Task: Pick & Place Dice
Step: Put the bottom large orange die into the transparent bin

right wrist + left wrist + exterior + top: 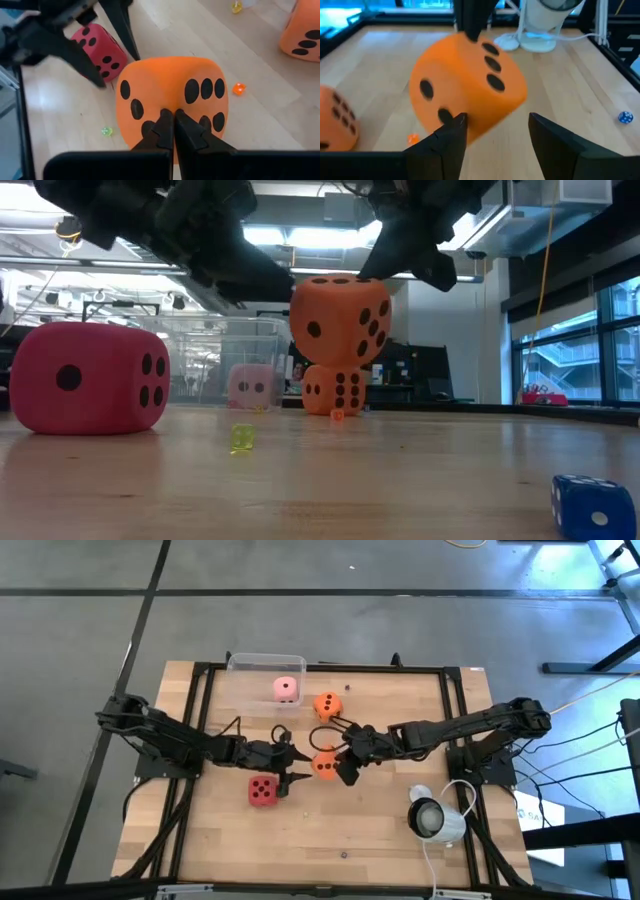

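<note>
An orange die hangs lifted above the table, shut in my right gripper, which shows in the high view near the table's middle. My left gripper is open just left of that die, its fingers level toward it. The second orange die rests on the table farther back. The red die sits on the table near my left gripper. The pale pink die lies inside a clear box at the far edge. My right gripper pinches the orange die at an upper edge near a corner, the two fingers almost touching each other over the soft surface. They come slanting down from above and the right. The die hangs tilted, clear of the table. My left gripper: one fingertip overlaps the die's lower side; whether it touches I cannot tell.
A white round device with a cable stands on the table's right near part. Tiny dice lie scattered: a yellow one, a blue one, an orange one. Black frame rails border the wooden top.
</note>
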`<action>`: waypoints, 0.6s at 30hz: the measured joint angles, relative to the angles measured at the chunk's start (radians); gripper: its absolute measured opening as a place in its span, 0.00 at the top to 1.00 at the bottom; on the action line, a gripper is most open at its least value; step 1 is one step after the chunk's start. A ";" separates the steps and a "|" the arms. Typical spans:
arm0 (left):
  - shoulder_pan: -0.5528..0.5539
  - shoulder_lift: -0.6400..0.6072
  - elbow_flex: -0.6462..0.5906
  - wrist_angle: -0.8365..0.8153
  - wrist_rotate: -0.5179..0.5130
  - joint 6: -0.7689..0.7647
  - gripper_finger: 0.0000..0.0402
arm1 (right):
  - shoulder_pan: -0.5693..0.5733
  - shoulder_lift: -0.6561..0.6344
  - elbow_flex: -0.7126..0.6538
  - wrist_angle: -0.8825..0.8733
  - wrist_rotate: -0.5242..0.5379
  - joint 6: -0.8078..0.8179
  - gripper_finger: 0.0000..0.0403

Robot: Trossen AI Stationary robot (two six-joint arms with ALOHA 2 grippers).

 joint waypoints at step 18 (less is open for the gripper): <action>0.000 0.031 0.000 0.069 0.091 -0.019 0.39 | 0.002 0.000 -0.001 0.006 -0.072 0.051 1.00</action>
